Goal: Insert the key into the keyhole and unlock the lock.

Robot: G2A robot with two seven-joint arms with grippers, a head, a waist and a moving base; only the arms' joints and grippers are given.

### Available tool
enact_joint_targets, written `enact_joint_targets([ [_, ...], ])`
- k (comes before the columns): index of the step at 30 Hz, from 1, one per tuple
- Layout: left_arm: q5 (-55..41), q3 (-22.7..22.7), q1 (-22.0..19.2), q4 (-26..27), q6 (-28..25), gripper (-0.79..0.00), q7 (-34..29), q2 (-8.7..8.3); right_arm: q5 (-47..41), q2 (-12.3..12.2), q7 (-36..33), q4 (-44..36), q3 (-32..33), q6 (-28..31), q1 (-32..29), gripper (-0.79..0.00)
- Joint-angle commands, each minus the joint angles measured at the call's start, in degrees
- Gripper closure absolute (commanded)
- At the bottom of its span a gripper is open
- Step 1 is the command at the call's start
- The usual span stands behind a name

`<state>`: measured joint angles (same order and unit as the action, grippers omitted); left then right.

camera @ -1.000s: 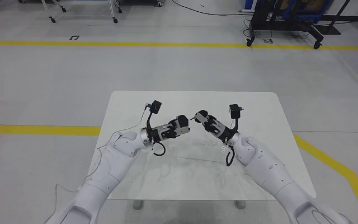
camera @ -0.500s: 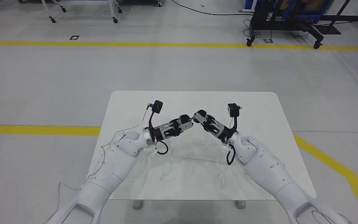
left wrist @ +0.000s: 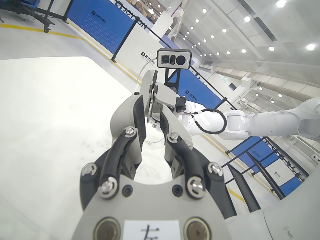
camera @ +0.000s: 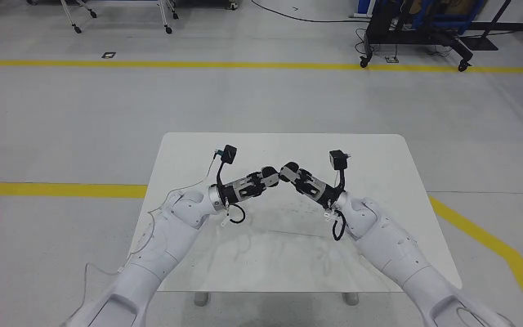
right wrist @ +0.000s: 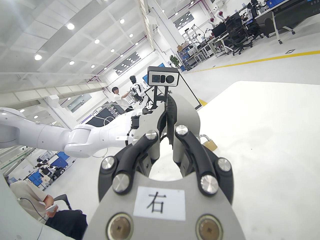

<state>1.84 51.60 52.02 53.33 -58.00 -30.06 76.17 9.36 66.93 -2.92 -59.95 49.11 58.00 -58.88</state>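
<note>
Both arms meet above the middle of the white table (camera: 372,167). My left gripper (camera: 272,175) is open with a narrow gap, its fingertips (left wrist: 139,111) flanking the tip of my right gripper (left wrist: 156,93), which points straight at it. In the right wrist view my right gripper (right wrist: 168,108) is shut, pads together; I cannot see what, if anything, sits between them. A brass padlock (right wrist: 209,144) with a silver shackle shows low beside the right finger, against the table top. I cannot make out the key. A thin pale loop (left wrist: 153,142) hangs under the fingertips.
The white table's far edge (camera: 282,136) is beyond the grippers. Yellow floor lines (camera: 73,190) run past both sides. Black frames on wheels (camera: 417,33) stand far off.
The two grippers have closed the gap between them: the left one moved right and a little down, the right one shifted left, and now their tips meet.
</note>
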Motion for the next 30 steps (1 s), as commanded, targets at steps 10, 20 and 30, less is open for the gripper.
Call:
enact_joint_targets([
  [10,0.93,-0.57,-0.30,0.16,0.00,0.000,0.81,-0.48,-1.02,-0.05,-4.03,-0.17,-0.05,0.00,0.27,0.000],
  [20,1.89,0.30,0.38,1.14,0.00,0.000,2.32,-1.63,-1.67,-0.28,-5.41,-0.65,0.71,0.00,-0.17,0.000],
  [30,3.45,0.41,0.95,2.64,0.00,0.000,3.96,-2.76,-2.59,-0.57,-6.62,-1.40,1.64,0.00,-0.73,-0.046],
])
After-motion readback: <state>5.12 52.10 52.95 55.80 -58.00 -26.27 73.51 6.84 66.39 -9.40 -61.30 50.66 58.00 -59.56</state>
